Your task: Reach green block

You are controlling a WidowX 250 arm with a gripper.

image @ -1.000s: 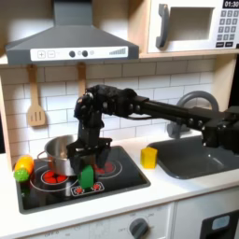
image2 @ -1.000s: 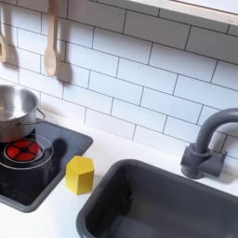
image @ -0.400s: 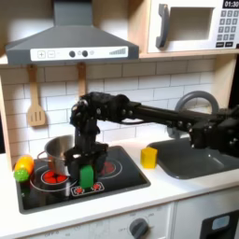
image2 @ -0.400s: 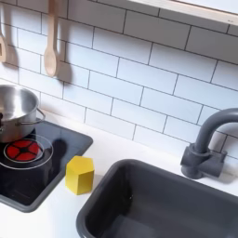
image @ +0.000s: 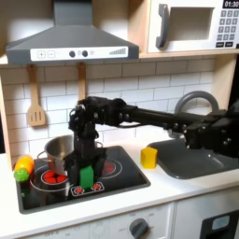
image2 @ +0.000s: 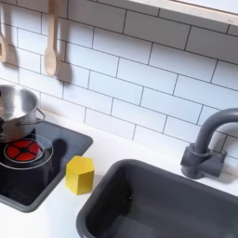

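**Gripper low over the green block on the hob**

While I scan the first exterior view from its left, I see a mostly orange toy vegetable with a green end at the hob's (image: 112,184) nine o'clock edge, then the steel pot (image: 56,149). At the pot's four o'clock stands the green block (image: 86,176), upright on the hob. My gripper (image: 85,166) hangs right above it; whether its jaws are spread or touching the block I cannot tell. Farther along sits the yellow block (image: 149,156), then the sink (image: 191,161).
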